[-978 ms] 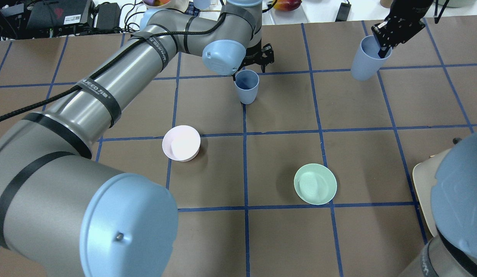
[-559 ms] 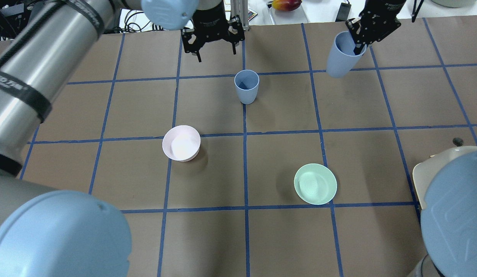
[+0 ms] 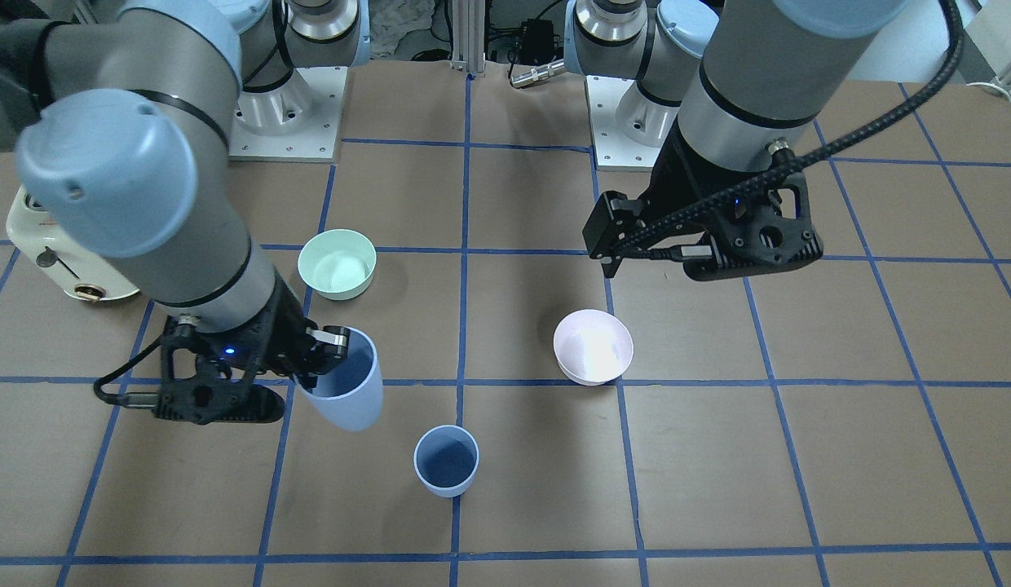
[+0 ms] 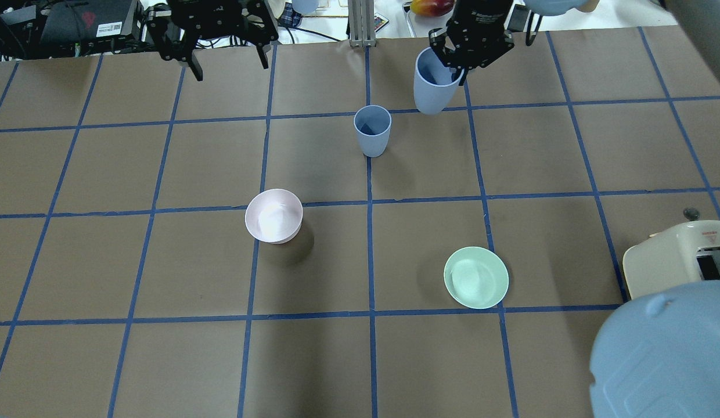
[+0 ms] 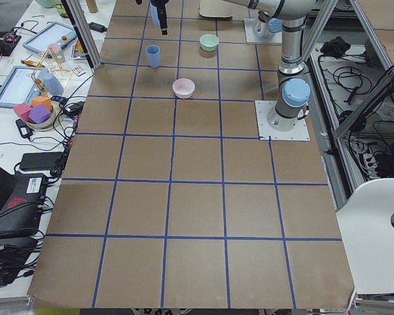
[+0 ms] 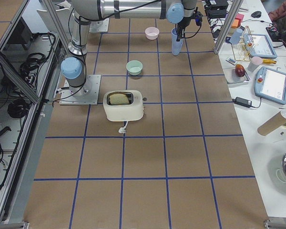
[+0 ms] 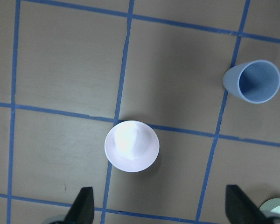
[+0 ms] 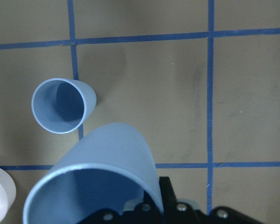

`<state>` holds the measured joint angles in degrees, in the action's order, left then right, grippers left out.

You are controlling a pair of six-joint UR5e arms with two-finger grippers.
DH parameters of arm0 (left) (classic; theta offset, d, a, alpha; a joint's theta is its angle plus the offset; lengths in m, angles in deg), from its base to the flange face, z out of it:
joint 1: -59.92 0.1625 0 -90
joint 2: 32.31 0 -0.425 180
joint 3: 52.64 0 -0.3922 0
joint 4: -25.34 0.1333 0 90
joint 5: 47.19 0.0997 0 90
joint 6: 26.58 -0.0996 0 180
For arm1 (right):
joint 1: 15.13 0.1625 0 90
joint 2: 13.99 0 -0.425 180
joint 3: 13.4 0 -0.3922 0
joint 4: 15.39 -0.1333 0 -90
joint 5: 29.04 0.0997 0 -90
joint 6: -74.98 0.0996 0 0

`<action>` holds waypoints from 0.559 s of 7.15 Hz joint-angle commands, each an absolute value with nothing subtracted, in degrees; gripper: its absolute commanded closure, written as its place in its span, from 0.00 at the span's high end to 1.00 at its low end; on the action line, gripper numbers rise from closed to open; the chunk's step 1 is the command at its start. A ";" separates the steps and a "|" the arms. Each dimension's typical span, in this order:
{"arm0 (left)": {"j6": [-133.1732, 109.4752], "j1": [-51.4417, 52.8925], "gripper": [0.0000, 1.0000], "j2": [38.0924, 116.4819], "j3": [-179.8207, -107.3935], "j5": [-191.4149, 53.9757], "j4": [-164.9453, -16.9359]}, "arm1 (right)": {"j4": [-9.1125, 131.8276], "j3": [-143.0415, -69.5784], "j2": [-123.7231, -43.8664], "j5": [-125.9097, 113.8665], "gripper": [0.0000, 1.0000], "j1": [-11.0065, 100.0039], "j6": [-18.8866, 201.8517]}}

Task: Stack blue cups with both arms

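- Both cups are pale blue, tapered and without a handle.
- The standing cup (image 4: 372, 130) is upright on the desk (image 4: 569, 162).
- My right claw (image 4: 456, 65) pinches the rim of the lifted cup (image 4: 431, 93), which is tilted, just beside the other.
- My left claw (image 4: 228, 61) is spread and holds nothing.

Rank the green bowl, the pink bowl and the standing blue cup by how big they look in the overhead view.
1. green bowl
2. pink bowl, only slightly smaller
3. standing blue cup, clearly smallest

A pink bowl (image 4: 273, 216) and a green bowl (image 4: 475, 277) sit well apart; a cream toaster (image 4: 673, 255) stands near the green one.
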<state>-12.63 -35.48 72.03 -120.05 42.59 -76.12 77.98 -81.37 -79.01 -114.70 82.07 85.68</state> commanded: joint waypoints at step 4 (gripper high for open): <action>-26.79 -33.17 1.00 59.28 -142.46 43.78 -55.00 | 83.05 -78.98 -73.23 -115.09 0.00 87.17 97.21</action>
<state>-21.66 -34.14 60.25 -140.85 43.78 -58.32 82.69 -80.28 -74.51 -115.11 86.90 95.65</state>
